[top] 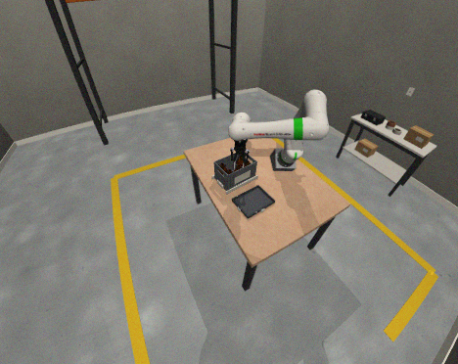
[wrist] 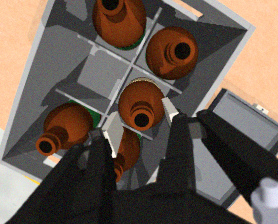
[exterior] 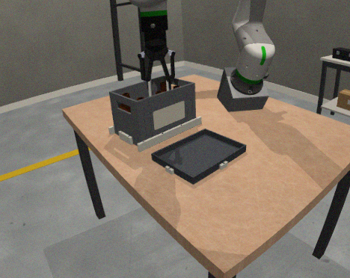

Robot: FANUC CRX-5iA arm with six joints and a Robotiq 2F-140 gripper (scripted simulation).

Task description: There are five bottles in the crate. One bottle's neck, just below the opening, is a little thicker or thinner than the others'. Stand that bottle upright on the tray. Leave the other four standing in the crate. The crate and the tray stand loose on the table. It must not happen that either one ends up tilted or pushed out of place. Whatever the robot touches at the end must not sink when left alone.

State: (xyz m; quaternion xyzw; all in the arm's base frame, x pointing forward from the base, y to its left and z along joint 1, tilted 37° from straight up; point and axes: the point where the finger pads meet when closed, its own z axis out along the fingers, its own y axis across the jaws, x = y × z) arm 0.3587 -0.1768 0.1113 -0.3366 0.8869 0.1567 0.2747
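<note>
The grey crate (top: 224, 181) (exterior: 129, 120) (wrist: 215, 41) holds five brown bottles. In the wrist view one bottle (wrist: 172, 55) is at the upper right, another bottle (wrist: 119, 27) at the top, a third bottle (wrist: 67, 125) at the left. A middle bottle (wrist: 141, 95) has its neck between the fingertips. The bottle below it (wrist: 131, 150) is partly hidden by a finger. My gripper (top: 240, 162) (exterior: 159, 88) (wrist: 142, 115) points down into the crate and is open, with a gap on both sides of that neck. The dark tray (top: 253, 202) (exterior: 199, 153) (wrist: 245, 117) is empty. Neck thickness cannot be compared reliably here.
Crate walls and thin dividers (wrist: 120, 93) stand close around the fingers. Low pale strips (exterior: 169, 134) lie along the crate's foot. Small pale clips (exterior: 223, 164) sit at the tray's edge. The robot base (top: 284, 161) (exterior: 241, 98) stands behind on the wooden table (top: 280, 229) (exterior: 251, 205).
</note>
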